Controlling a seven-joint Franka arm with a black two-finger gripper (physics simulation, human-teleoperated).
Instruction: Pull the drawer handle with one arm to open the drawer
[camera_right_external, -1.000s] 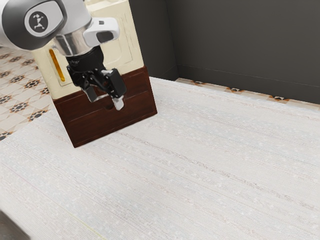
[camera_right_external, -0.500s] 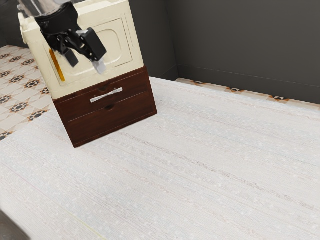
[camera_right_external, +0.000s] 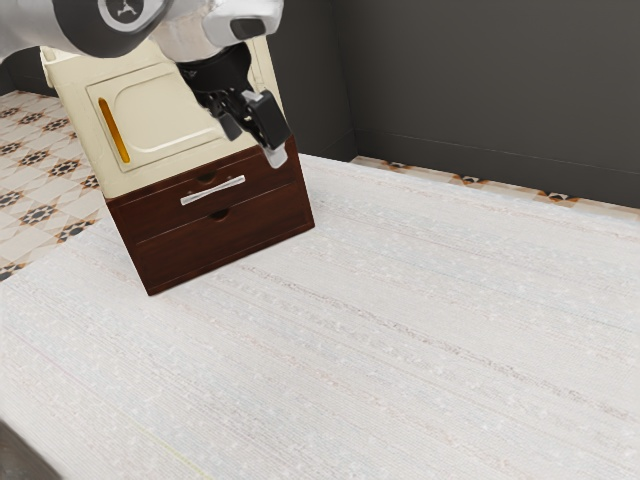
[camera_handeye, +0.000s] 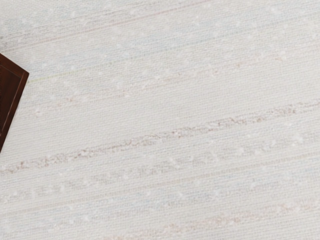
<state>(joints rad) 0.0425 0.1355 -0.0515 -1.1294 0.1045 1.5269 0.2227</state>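
Brightly and evenly lit across the pale tabletop (camera_right_external: 400, 320), washed nearly to white. Dim along the dark wall (camera_right_external: 480, 80). Softly shaded on the white arm (camera_right_external: 190, 30). Glinting at the silver handle (camera_right_external: 213, 190). In wrist view, pale and low in contrast.

Exterior view from arm's side, downward, farther, wrist view nearer, downward, tabletop (camera_right_external: 400, 320) and cabinet (camera_right_external: 228, 244) shared

Dark brown drawers (camera_right_external: 165, 262) carry a silvery handle (camera_right_external: 212, 191) above whitish, faintly striped cloth (camera_right_external: 380, 330).
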